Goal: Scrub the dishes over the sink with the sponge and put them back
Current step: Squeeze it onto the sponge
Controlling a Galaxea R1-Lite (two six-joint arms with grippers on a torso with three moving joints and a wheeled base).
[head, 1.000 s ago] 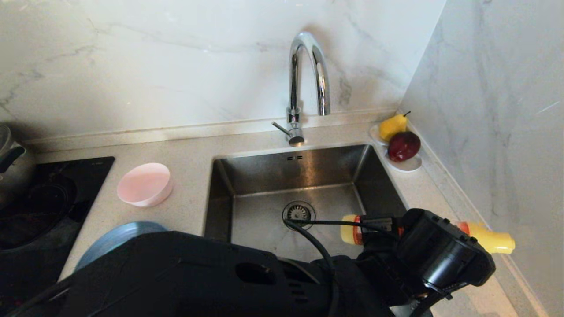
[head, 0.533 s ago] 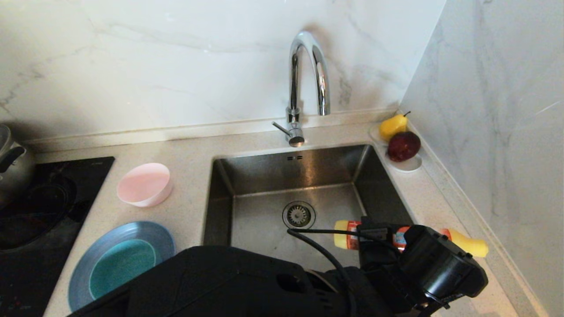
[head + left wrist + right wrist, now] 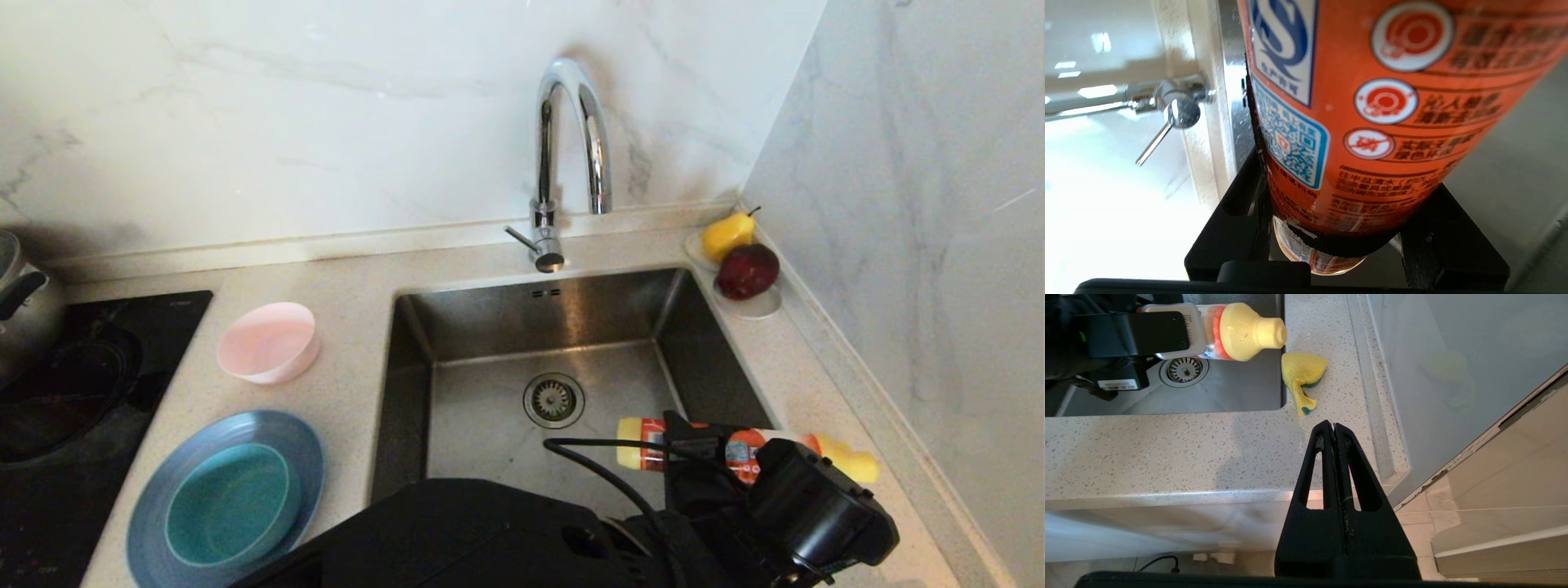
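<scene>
My left gripper [image 3: 692,447] is shut on an orange-labelled detergent bottle [image 3: 739,451] with a yellow cap, holding it level above the sink's right rim; the label fills the left wrist view [image 3: 1372,102] between the black fingers [image 3: 1237,204]. The steel sink [image 3: 490,408] lies under the chrome tap [image 3: 571,139]. The grey-blue plate [image 3: 155,490] holds the teal bowl [image 3: 229,502] at the near left, and the pink bowl [image 3: 268,341] stands behind them. The yellow sponge [image 3: 1302,373] lies crumpled on the counter right of the sink, below the bottle's cap [image 3: 1249,330]. My right gripper [image 3: 1334,426] is shut and empty, low in front of the counter's edge.
A white oval dish [image 3: 759,306] with a pear [image 3: 727,235] and a red apple [image 3: 747,271] sits at the back right corner. A black hob [image 3: 82,384] and a metal pot [image 3: 20,302] are at the left. A marble wall [image 3: 914,245] bounds the right side.
My left arm has come down with the bottle, which is now lower. The plate and teal bowl, covered a second ago, are now in sight.
</scene>
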